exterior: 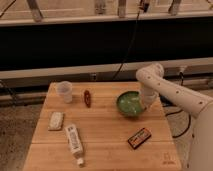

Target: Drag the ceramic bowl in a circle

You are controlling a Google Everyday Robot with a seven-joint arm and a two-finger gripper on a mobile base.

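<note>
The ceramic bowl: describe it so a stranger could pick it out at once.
On the wooden table, look to the right half, where the white arm comes down. The ceramic bowl sits there with the pincer at its right rim. It is round, glossy green and far wider than the small whitish cup at the far left.

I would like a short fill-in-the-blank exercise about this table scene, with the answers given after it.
1. The gripper is at the ____ edge of the ceramic bowl.
2. The glossy bowl is ____ in colour.
3. The plastic cup stands near the table's far ____ corner.
4. The tube lies on the wooden table with its cap toward the ____ edge.

Answers: right; green; left; near
</note>
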